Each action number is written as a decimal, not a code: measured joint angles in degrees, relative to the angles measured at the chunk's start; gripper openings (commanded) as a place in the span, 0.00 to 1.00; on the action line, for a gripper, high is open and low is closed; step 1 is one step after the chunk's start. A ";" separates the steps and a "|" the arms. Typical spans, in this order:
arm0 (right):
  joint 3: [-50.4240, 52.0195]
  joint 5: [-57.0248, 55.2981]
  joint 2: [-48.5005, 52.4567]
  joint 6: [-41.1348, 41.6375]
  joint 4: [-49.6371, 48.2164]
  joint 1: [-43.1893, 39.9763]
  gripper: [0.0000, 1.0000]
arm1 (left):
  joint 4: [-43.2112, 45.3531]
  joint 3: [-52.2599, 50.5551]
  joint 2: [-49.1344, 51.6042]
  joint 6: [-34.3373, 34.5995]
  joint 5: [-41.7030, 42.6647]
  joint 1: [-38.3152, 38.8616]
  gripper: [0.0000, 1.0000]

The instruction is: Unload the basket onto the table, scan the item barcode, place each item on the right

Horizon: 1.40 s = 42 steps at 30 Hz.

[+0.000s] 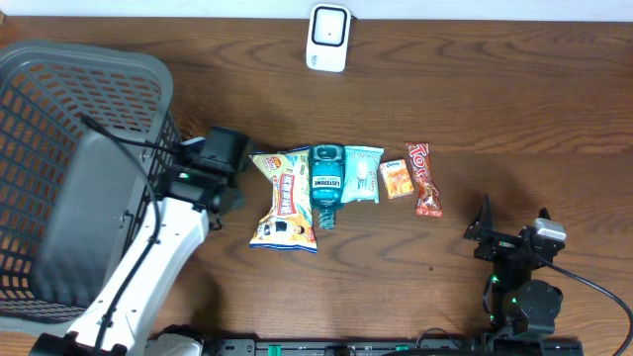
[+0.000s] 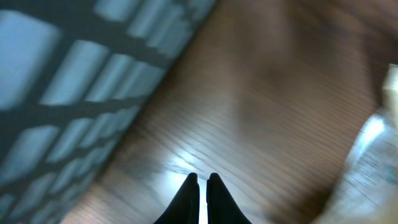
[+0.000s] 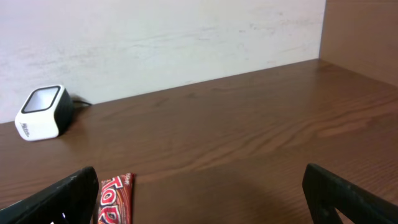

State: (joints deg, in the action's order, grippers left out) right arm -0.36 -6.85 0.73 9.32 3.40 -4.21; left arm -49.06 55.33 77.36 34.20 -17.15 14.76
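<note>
Several items lie in a row mid-table: a snack bag (image 1: 285,201), a teal mouthwash bottle (image 1: 326,183), a pale wipes packet (image 1: 362,174), a small orange packet (image 1: 396,180) and a red candy bar (image 1: 424,179). The white barcode scanner (image 1: 327,37) stands at the far edge. My left gripper (image 1: 233,201) hovers just left of the snack bag. In the blurred left wrist view that gripper (image 2: 203,180) is shut with nothing between its fingers, over bare wood, and the bag's edge (image 2: 373,155) is at the right. My right gripper (image 1: 512,225) is open near the front right, the candy bar (image 3: 115,199) beside its left finger.
A large grey mesh basket (image 1: 69,168) fills the left side of the table, and its wall (image 2: 68,81) is close on the left gripper's left. The scanner (image 3: 42,112) also appears far left in the right wrist view, against a white wall.
</note>
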 measured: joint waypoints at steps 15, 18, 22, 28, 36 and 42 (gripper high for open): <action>0.00 0.02 0.00 0.00 0.02 0.00 0.99 | 12.04 -2.23 0.00 -17.35 9.97 -12.90 0.08; 0.00 0.02 0.00 0.00 0.02 0.00 0.99 | 12.07 -2.23 0.00 -19.15 10.38 -13.22 0.08; 0.00 0.00 0.00 0.00 0.00 0.00 0.99 | 11.41 -2.23 0.00 -21.70 10.69 -13.22 0.08; 0.00 0.00 0.00 0.00 0.00 0.00 0.99 | 5.33 -2.23 0.02 -27.19 17.73 -13.46 0.08; 0.00 0.02 0.00 0.00 0.02 0.00 0.99 | 9.25 -2.21 -1.07 -32.79 29.88 -12.61 0.10; 0.00 0.00 0.00 0.00 0.02 0.00 0.99 | 19.26 1.03 -8.85 -33.68 31.39 -9.44 0.17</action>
State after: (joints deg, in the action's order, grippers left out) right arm -0.36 -6.85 0.73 9.32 3.42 -4.21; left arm -29.80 56.36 68.51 0.51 14.24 5.32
